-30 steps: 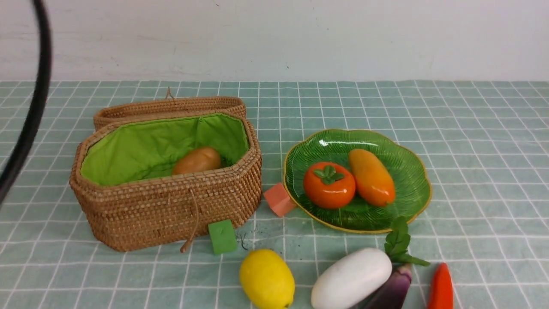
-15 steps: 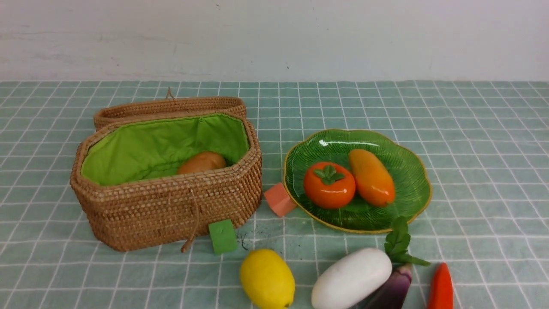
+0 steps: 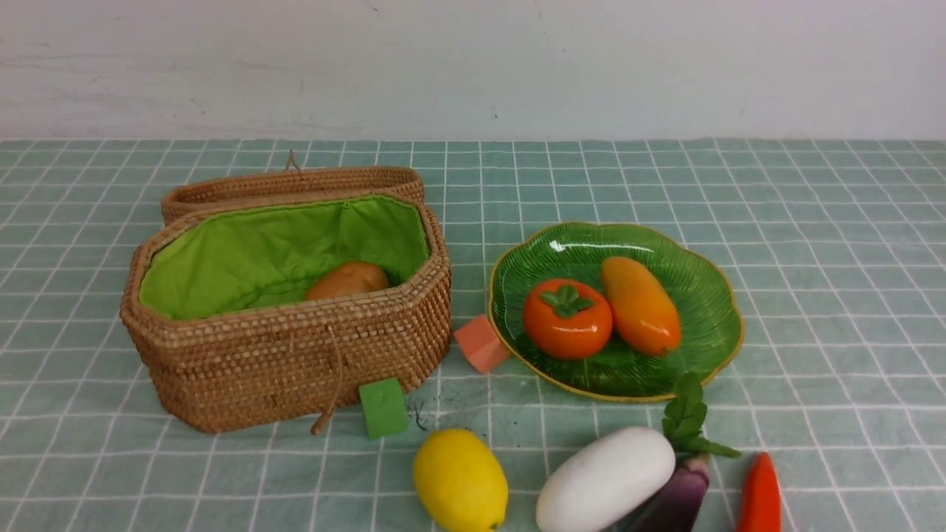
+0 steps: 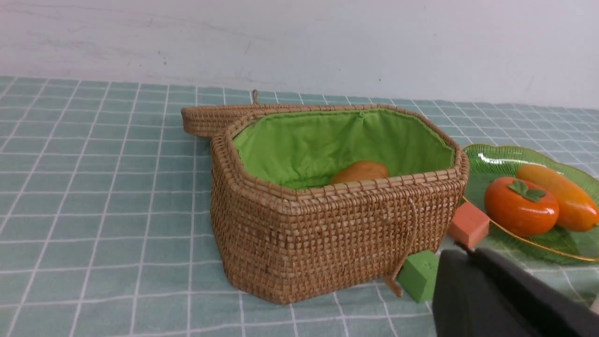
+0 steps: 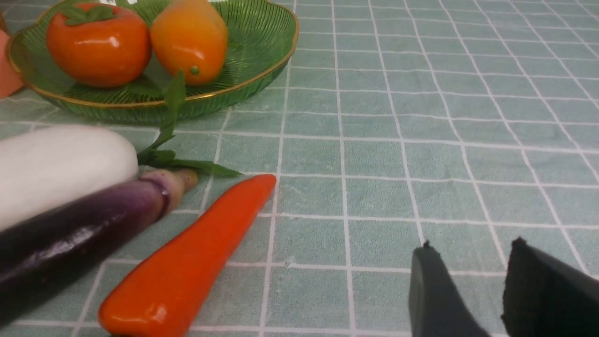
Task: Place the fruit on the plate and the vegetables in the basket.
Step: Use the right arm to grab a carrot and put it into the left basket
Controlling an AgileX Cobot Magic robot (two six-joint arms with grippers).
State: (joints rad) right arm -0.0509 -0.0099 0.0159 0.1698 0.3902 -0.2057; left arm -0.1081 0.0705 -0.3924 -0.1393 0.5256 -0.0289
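On the plate point(image 3: 702, 292), right of the basket point(image 3: 295, 369) holding the potato point(image 3: 347, 279), the mango point(image 3: 640, 304) lies far-left to near-right beside the persimmon point(image 3: 567, 319); lemon point(image 3: 460, 479), white oval point(image 3: 604, 479), eggplant point(image 3: 676, 502), red vegetable point(image 3: 760, 499) lie nearer; left gripper point(image 4: 463, 262) pressed together, right gripper point(image 5: 470, 250) spread, empty.

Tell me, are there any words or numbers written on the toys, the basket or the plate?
None: no word, number, label or sign shows on the basket, the plate, the lemon or any other toy.
Too small to read: a few dark marks on the tablecloth beside the green cube; they may be only specks.
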